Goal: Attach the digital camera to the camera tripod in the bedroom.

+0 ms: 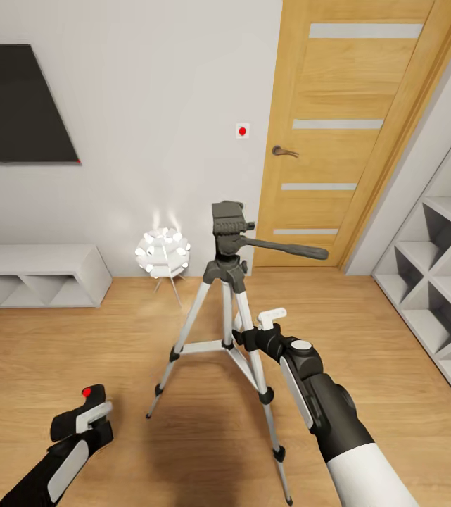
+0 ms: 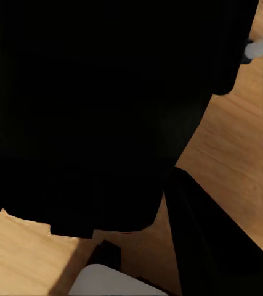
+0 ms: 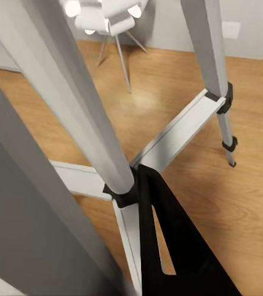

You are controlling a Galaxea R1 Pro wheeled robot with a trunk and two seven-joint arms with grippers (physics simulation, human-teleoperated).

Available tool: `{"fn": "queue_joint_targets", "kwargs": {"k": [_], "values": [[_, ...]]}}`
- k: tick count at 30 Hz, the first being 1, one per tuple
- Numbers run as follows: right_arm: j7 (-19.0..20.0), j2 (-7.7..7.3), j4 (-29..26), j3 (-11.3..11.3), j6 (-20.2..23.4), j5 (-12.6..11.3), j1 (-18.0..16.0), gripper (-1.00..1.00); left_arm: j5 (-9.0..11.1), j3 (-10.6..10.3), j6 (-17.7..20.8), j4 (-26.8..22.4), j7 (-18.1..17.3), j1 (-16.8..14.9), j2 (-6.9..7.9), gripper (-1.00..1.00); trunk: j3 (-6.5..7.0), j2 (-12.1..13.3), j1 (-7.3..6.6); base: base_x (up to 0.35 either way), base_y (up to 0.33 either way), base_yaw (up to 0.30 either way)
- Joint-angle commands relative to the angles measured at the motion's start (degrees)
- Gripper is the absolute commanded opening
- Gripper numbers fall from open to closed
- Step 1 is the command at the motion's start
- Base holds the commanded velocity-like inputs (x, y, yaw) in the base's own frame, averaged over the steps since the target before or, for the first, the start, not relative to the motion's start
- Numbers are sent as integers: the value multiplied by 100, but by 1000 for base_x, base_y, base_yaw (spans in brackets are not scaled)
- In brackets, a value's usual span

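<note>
Camera tripod (image 1: 226,296): it is seen standing on the wood floor (image 1: 394,366) in the middle of the room, with three silver legs spread out and a black head with a long handle on top.
Digital camera (image 1: 84,412): it is held low at the near left, well apart from the tripod. A red button is seen on its top.
Left gripper (image 1: 88,422): its fingers are closed around the digital camera, with one light finger (image 1: 93,415) pressed on the side of the dark box. In the left wrist view the dark body (image 2: 106,111) is seen very close up over the floor.
Right gripper (image 1: 257,331): it is held right at the tripod, beside the near right leg below the black head. A white finger (image 1: 273,315) is seen sticking out to the right of that leg. It cannot be told if the fingers are apart or together. In the right wrist view a silver leg (image 3: 76,105) and the cross braces are seen very close.
Lamp (image 1: 163,252): a white ball lamp is seen on thin legs, farther away and to the left of the tripod.
Door (image 1: 338,134): a wooden door is seen in the far wall.
Shelves (image 1: 440,267): white cube shelves are seen at the right.
</note>
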Motion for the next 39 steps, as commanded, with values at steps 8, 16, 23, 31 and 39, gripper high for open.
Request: {"fn": "queue_joint_targets", "kwargs": {"k": [8,16,23,31,39], "values": [[23,17,1,0,33,514,-4,-100,1388,1340,3329,-4918,156,-2037,-49,-100,-11,-10,4,0,0,0],[20,19,11,1,19,526,-4,-100,1887,1303,3313,-4994,1265,-2173,-70,-100,-11,-10,4,0,0,0],[6,19,35,1,18,530,-4,-100,1867,1157,3288,-4960,2098,-2183,-650,-100,-11,-10,4,0,0,0],[5,18,37,-12,14,532,-4,-100,1857,1149,3267,-4987,2516,-2183,-1142,-100,-11,-10,4,0,0,0],[10,13,37,-1,18,532,-4,-100,2062,1115,3347,-4708,2486,-3234,-1110,-100,-11,-10,4,0,0,0]]}}
